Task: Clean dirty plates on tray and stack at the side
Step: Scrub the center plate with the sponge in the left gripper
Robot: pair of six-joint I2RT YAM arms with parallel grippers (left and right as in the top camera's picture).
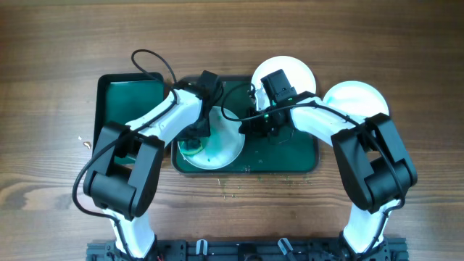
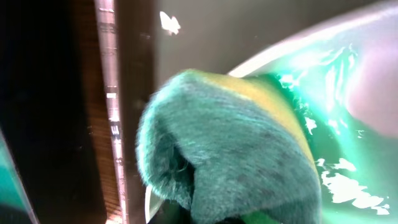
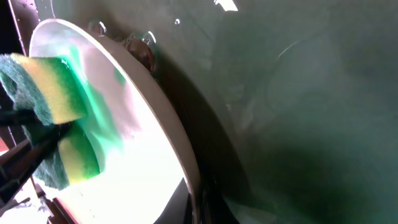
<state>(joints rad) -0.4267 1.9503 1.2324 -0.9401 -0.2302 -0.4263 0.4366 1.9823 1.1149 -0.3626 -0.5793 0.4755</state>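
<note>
Now scrubbing with sponge (image 2: 236, 143) clamped in left jaws, pressed onto plate (image 1: 226, 145) below them; pinning plate rim between right jaws, likely to stop sliding on tray (image 1: 301, 158).

Green-smeared white plate (image 1: 228, 143), green-and-yellow sponge (image 3: 59, 93)

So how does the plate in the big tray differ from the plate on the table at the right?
The tray plate lies inside the dark green tray; the right plate lies outside it, on the table. The tray plate bears a green smear, with the left hand pressing a green-and-yellow sponge on it; the right plate shows no smear where visible, and nothing wipes it. Both are round and white, similar in size.
</note>
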